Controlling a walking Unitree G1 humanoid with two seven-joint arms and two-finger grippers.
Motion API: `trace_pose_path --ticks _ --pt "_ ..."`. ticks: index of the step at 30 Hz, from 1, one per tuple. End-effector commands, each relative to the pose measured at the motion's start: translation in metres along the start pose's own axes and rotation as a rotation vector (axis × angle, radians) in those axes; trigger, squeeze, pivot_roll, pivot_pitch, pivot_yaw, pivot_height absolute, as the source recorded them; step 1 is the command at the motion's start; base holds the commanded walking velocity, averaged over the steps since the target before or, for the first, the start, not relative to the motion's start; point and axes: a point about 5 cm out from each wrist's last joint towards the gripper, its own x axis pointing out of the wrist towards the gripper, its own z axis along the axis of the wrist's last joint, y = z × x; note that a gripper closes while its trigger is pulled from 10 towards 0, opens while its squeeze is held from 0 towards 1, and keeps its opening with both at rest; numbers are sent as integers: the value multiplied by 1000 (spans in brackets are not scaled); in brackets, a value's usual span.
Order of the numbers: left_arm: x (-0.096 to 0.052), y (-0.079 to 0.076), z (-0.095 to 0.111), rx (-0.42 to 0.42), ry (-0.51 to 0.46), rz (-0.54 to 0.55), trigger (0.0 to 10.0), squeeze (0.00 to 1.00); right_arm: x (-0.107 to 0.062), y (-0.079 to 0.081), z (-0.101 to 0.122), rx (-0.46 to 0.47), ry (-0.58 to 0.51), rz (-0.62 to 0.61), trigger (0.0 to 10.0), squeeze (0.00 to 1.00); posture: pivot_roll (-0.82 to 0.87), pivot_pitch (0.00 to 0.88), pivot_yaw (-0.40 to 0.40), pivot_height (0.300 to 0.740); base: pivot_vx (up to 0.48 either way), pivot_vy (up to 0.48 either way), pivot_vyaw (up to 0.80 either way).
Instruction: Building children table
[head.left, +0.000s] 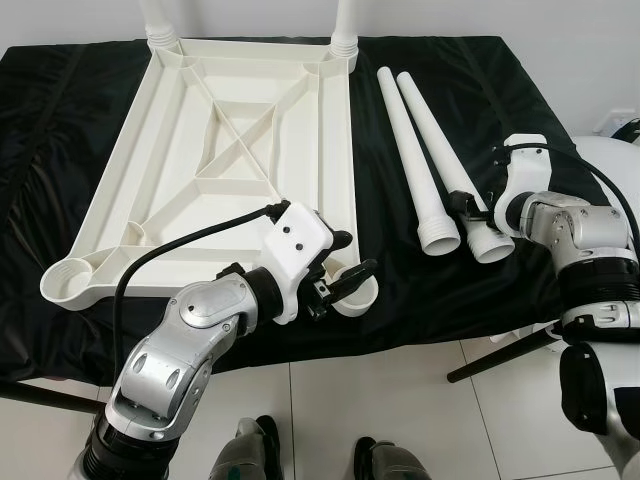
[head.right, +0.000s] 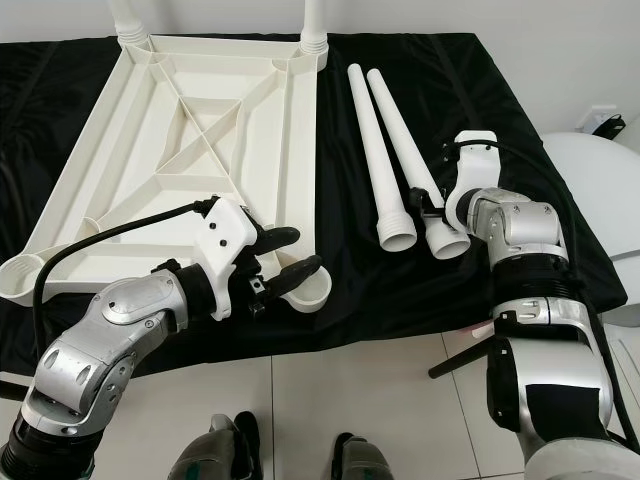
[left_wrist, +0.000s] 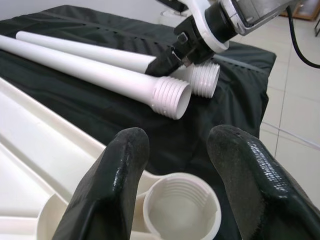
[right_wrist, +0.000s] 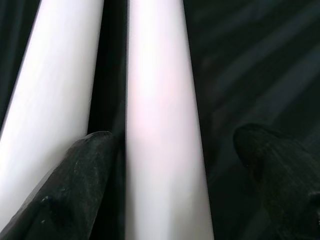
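Note:
The white plastic tabletop (head.left: 230, 150) lies upside down on black cloth. Two legs (head.left: 160, 20) (head.left: 345, 20) stand in its far corner sockets. Two loose white legs (head.left: 410, 150) (head.left: 440, 140) lie side by side to its right, threaded ends toward me. My left gripper (head.left: 352, 255) is open just above the near right corner socket (left_wrist: 182, 207), which has no leg in it. My right gripper (head.left: 468, 205) is open and straddles the right-hand loose leg (right_wrist: 160, 125) near its threaded end. One finger (right_wrist: 75, 175) sits between the two legs.
The near left corner socket (head.left: 65, 283) also holds nothing. The black-covered table ends at a front edge (head.left: 400, 340) over white floor tiles. A black stand leg (head.left: 500, 358) slants across the floor at the right. A white rounded object (head.left: 610, 150) sits at the far right.

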Motion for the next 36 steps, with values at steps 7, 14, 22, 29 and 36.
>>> trace_pose_path --ticks 7,14,22,29,36 --pt "4 -3 1 3 -8 5 10000 0 0 -4 -17 -3 144 60 3098 0 -42 209 -53 740 0 0 0" --pt "4 -1 2 12 -11 15 10000 0 0 -7 -24 33 203 74 0 0 -41 209 -58 740 0 0 0" --pt "3 2 3 20 -14 32 10000 0 0 -13 -25 107 235 52 0 0 -39 210 -60 740 0 0 0" --pt "1 15 5 13 -33 79 10000 0 1 -17 -19 127 174 -25 10000 0 -35 205 -56 740 0 0 0" --pt "-6 52 12 19 -45 196 10000 0 0 -23 5 164 -52 -109 10000 0 -25 192 -44 740 0 0 0"
